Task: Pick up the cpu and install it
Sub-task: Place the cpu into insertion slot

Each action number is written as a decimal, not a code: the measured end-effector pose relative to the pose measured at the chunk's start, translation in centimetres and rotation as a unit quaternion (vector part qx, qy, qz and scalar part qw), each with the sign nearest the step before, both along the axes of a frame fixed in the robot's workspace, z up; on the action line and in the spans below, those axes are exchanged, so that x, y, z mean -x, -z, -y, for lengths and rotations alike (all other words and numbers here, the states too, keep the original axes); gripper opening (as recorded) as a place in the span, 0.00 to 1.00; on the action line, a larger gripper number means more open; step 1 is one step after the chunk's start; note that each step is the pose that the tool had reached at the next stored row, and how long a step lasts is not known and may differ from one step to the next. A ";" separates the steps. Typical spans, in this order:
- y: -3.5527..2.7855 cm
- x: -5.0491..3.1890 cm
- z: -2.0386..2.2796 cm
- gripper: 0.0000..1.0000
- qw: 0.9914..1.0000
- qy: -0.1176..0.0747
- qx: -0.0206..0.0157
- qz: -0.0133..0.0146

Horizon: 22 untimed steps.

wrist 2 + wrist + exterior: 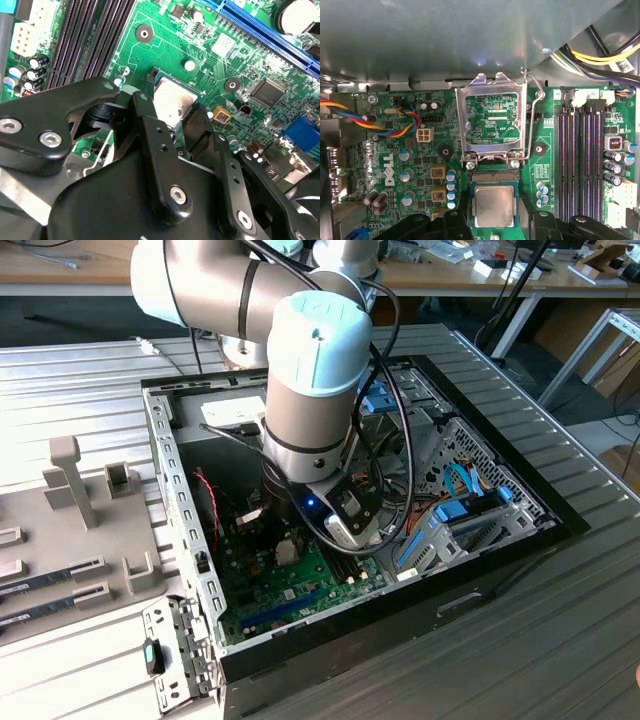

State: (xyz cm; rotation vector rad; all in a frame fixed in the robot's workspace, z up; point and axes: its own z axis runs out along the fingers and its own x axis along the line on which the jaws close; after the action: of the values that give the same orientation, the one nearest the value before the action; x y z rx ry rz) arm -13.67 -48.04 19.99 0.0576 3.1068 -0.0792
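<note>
Where the socket plate [492, 85] stands raised, the hand [494, 216] grips the cpu [493, 204]; fingers [150, 130] flank its opposite edges.

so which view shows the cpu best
The first wrist view: the cpu faces the camera squarely, gripped by the end effector. The second wrist view shows it tilted, partly behind black fingers. In the exterior view it shows small below the arm.
</note>
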 end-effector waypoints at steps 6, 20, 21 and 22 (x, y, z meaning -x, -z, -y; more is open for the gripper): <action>0.01 -0.04 -0.25 0.47 1.000 -0.002 -0.005 0.000; 0.14 -0.05 0.55 0.47 1.000 -0.011 -0.013 0.000; 0.14 -0.05 0.55 0.47 1.000 -0.010 -0.011 0.000; 0.14 -0.05 0.55 0.47 1.000 -0.009 -0.008 0.000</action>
State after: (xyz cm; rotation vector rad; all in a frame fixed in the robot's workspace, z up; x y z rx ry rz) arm -13.62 -48.59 19.85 0.0292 3.1078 -0.0553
